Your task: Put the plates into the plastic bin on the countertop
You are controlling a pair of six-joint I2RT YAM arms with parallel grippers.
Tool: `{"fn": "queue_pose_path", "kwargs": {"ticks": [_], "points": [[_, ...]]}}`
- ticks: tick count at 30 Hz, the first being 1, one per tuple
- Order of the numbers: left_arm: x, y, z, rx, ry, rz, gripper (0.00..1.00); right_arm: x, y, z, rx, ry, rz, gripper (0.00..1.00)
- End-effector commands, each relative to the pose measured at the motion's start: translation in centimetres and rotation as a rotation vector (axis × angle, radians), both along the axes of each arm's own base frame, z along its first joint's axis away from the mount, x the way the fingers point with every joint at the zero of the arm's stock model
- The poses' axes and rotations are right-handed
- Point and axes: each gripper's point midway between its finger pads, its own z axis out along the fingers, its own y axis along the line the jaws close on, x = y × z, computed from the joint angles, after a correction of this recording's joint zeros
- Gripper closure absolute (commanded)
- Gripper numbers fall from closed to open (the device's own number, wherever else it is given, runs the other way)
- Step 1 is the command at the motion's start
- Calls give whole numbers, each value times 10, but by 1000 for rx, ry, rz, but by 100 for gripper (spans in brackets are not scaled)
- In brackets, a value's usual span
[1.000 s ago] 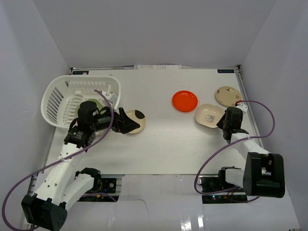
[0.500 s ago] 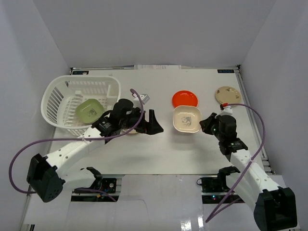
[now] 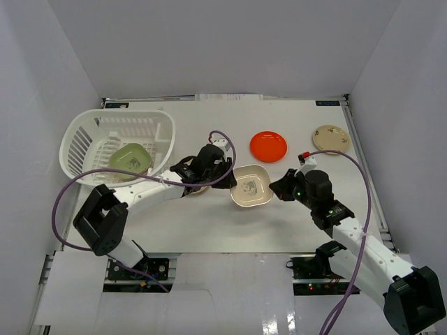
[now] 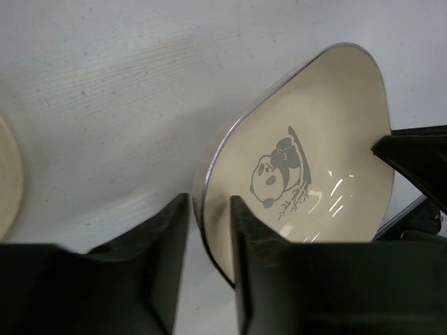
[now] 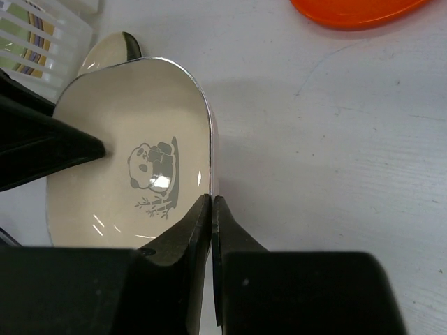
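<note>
A cream plate (image 3: 251,185) with a panda print hangs tilted above the countertop (image 3: 230,230) between both arms. My right gripper (image 3: 277,188) is shut on its right rim; in the right wrist view the fingertips (image 5: 211,199) pinch the edge of the plate (image 5: 126,139). My left gripper (image 3: 227,183) is closing on the opposite rim: in the left wrist view its jaws (image 4: 208,202) straddle the plate's (image 4: 314,139) wall, not yet shut on it. The white plastic bin (image 3: 77,139) stands far left with a green plate (image 3: 130,156) inside.
An orange plate (image 3: 269,145) and a tan round plate (image 3: 331,138) lie at the back right. Another cream plate (image 3: 198,188) lies under my left arm, beside the bin. White walls ring the countertop.
The right arm carried the panda plate leftward toward the middle. The left arm swung right from the bin, reached the plate and began closing its wide-open jaws around the rim.
</note>
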Motion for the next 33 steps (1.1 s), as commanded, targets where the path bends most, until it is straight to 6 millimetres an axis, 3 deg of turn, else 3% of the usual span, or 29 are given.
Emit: {"fn": "queue_pose_path", "kwargs": {"ticks": [1, 2, 3, 5, 6, 8, 9, 12, 13, 15, 16, 18, 19, 21, 22, 24, 25, 28, 33], "points": [[15, -6, 13, 2, -60, 41, 66, 6, 13, 33, 54, -92, 43, 92], [17, -6, 16, 0, -65, 44, 79, 6, 12, 32, 48, -96, 39, 92], [18, -5, 17, 6, -67, 50, 83, 6, 11, 32, 43, -97, 38, 90], [24, -2, 33, 3, -108, 76, 91, 5, 9, 33, 25, -101, 42, 74], [25, 2, 37, 19, -113, 87, 93, 5, 10, 35, 22, -104, 48, 53], [35, 11, 60, 33, -176, 124, 94, 1, 11, 37, 5, -100, 75, 38], [38, 19, 63, 59, -181, 146, 94, 2, 13, 49, 10, -118, 88, 26], [57, 49, 98, 27, -229, 223, 95, -1, 16, 72, 22, -163, 119, 12], [74, 74, 108, 13, -236, 289, 96, -4, 15, 73, 16, -152, 125, 6], [79, 103, 138, -63, -262, 344, 98, -8, 15, 87, 30, -181, 136, 5], [93, 140, 147, -73, -272, 440, 98, -8, 15, 89, 34, -187, 139, 5], [94, 181, 164, -94, -294, 544, 97, -9, 17, 89, 47, -190, 147, 5], [101, 219, 168, -89, -302, 651, 96, -10, 19, 83, 46, -176, 153, 6], [98, 260, 174, -79, -317, 764, 96, -8, 25, 79, 70, -165, 171, 8], [98, 297, 165, -62, -304, 878, 96, -9, 28, 72, 75, -152, 179, 8], [89, 338, 166, -67, -314, 996, 96, -5, 35, 64, 75, -133, 196, 8], [83, 366, 153, -63, -294, 1085, 96, -6, 40, 61, 71, -122, 216, 8], [76, 396, 142, -66, -288, 1182, 94, -4, 61, 51, 30, -90, 281, 7], [73, 420, 96, -36, -178, 1273, 90, 14, 98, 30, -55, -34, 311, 6]]}}
